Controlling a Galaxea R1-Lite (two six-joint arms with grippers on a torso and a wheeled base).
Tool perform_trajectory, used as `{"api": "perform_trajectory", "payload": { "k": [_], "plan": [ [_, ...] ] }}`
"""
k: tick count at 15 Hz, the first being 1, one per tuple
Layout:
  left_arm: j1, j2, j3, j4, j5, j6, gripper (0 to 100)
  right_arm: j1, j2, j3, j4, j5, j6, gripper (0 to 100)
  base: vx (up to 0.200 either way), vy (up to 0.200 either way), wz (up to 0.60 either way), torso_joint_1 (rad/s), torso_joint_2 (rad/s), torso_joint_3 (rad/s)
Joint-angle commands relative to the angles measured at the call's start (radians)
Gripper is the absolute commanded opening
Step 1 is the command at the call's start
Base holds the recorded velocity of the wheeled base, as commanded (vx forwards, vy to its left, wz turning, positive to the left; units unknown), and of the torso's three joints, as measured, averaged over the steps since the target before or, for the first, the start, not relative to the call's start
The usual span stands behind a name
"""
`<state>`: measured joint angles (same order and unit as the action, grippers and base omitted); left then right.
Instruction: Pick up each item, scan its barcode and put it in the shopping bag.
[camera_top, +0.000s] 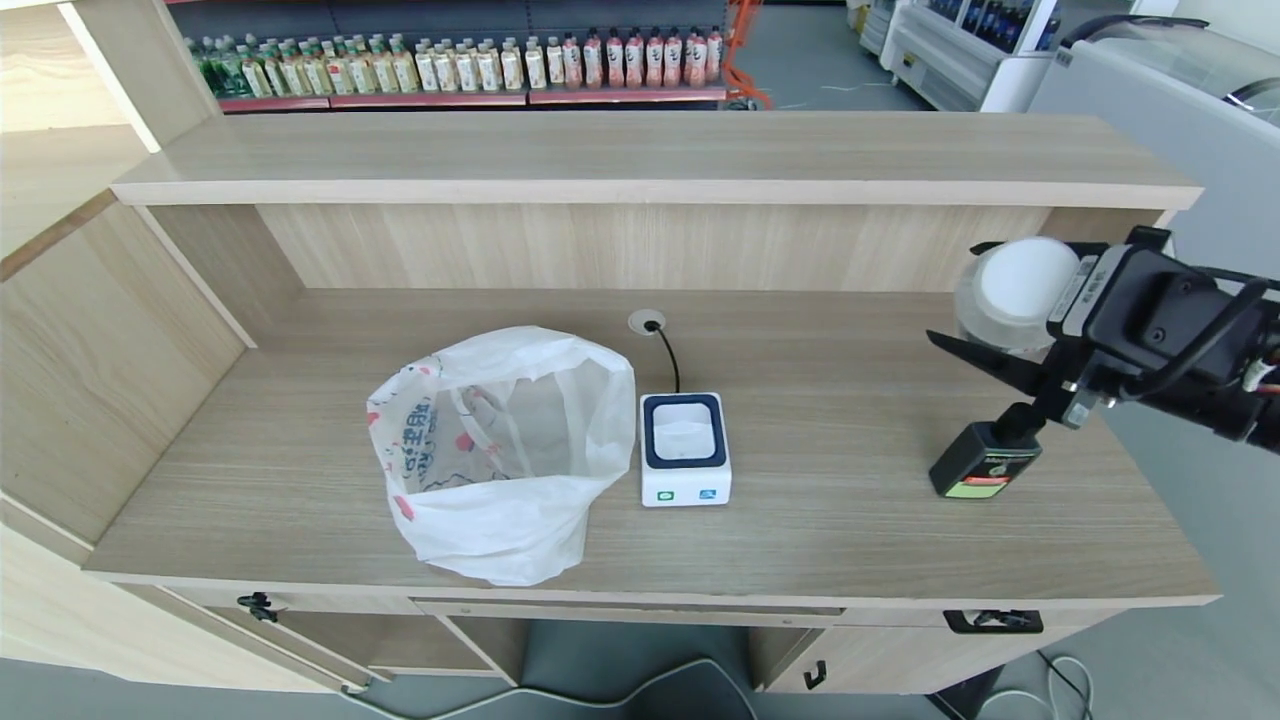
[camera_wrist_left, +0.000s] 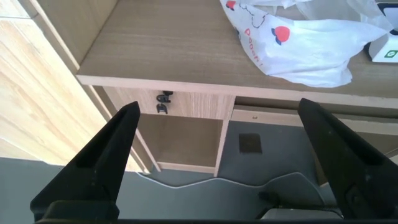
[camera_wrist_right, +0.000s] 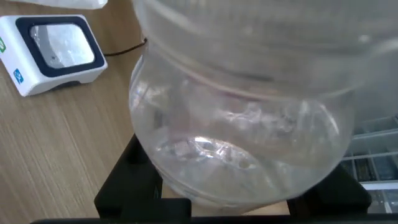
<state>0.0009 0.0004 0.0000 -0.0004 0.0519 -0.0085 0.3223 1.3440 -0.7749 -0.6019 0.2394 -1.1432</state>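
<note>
**Jar held clear of the counter, not yet scanned**
The right gripper (camera_top: 957, 293) is clenched on the clear, white-lidded jar (camera_top: 1020, 285), lifted for carrying to the scanner (camera_top: 684, 448). The shopping bag (camera_top: 500, 450) stands open just beside the scanner, probably for short transfers. The left gripper (camera_wrist_left: 219, 109) is released and moving in front of the counter (camera_top: 820, 520).

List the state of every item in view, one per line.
Bag: mouth open, sitting on the counter.
Scanner: face up beside the bag, cable attached.
Jar: lid on, gripped by the right gripper.
Black box: on the counter, ungripped.
Left gripper: open, empty.
</note>
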Motion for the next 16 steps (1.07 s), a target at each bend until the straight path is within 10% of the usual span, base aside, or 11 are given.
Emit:
{"api": "perform_trajectory", "payload": {
  "k": [1, 8, 16],
  "plan": [
    [0.001, 0.0, 0.0, -0.001, 0.0, -0.001, 100, 0.015, 0.021, -0.007, -0.006, -0.002, -0.003, 0, 0.0, 0.2, 0.0, 0.007, 0.0, 0.002],
    [0.001, 0.0, 0.0, 0.0, 0.0, 0.001, 100, 0.034, 0.149, 0.022, -0.164, 0.06, 0.008, 0, 0.0, 0.2, 0.0, -0.001, 0.0, 0.003],
    [0.001, 0.0, 0.0, 0.0, 0.0, 0.001, 100, 0.012, 0.305, 0.121, -0.406, 0.201, 0.023, 0, 0.0, 0.0, 0.0, 0.0, 0.0, 0.0]
  ]
}}
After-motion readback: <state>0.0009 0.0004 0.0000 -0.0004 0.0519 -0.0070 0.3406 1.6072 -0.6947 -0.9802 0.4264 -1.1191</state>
